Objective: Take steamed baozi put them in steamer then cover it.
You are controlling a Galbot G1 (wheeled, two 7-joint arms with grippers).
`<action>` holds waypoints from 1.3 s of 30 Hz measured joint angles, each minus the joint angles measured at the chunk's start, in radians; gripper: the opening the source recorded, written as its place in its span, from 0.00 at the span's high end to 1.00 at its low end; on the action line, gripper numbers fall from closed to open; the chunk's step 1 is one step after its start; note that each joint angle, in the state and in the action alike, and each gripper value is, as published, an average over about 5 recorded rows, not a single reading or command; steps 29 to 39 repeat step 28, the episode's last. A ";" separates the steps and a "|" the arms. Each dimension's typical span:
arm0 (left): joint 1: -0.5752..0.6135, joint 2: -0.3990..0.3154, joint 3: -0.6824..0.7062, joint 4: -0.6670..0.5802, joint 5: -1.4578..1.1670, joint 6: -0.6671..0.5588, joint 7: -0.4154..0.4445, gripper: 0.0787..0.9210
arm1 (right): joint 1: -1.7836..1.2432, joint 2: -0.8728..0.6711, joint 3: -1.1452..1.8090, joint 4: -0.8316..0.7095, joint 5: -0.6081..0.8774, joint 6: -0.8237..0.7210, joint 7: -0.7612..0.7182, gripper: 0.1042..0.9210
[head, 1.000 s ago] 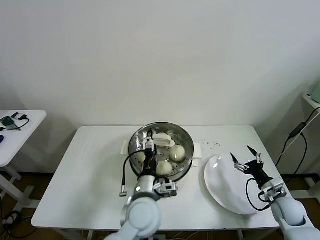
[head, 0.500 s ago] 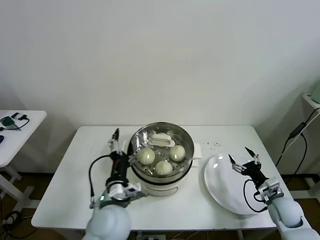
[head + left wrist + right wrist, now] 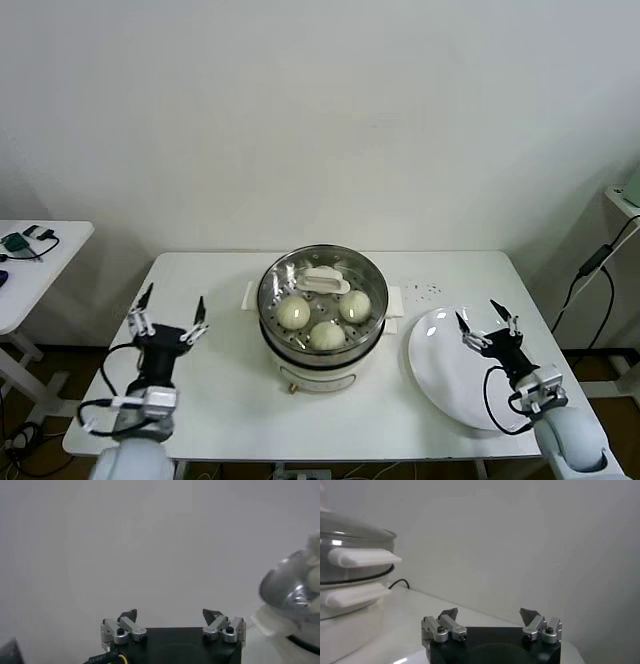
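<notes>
The steamer [image 3: 322,322] stands mid-table on its white cooker base. The clear glass cover [image 3: 300,272] lies on it, its white handle [image 3: 326,280] on top. Three baozi [image 3: 293,312] [image 3: 327,335] [image 3: 354,305] show through the glass. My left gripper [image 3: 167,320] hovers open and empty over the table left of the steamer. My right gripper [image 3: 487,322] hangs open and empty above the white plate [image 3: 455,375]. The left wrist view shows the open left gripper [image 3: 174,615] and the steamer's steel side [image 3: 290,587]. In the right wrist view the open right gripper [image 3: 489,612] faces the bare wall.
The white table [image 3: 210,285] carries the flat white plate at the right front and a few dark specks [image 3: 425,290] behind it. A small side table [image 3: 30,250] with gadgets stands far left. A cable hangs at the right edge [image 3: 590,270].
My left gripper has left the cover's handle and swung away to the table's left side. The cover stays on the steamer. My right gripper has drawn back slightly over the plate.
</notes>
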State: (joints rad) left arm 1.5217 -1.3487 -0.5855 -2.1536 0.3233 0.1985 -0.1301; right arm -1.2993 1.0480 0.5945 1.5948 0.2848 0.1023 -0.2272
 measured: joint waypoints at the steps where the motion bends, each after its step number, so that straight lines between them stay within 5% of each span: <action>1: 0.012 -0.013 -0.023 0.008 -0.034 -0.026 0.003 0.12 | -0.006 0.002 0.002 0.004 0.003 0.000 0.000 0.12; 16: 0.150 -0.105 -0.168 0.110 -0.326 -0.266 0.096 0.12 | -0.077 0.027 0.035 0.039 0.057 0.010 0.003 0.12; 39: 0.171 -0.125 -0.187 0.125 -0.381 -0.318 0.124 0.12 | -0.094 0.041 0.041 0.047 0.062 0.014 0.000 0.12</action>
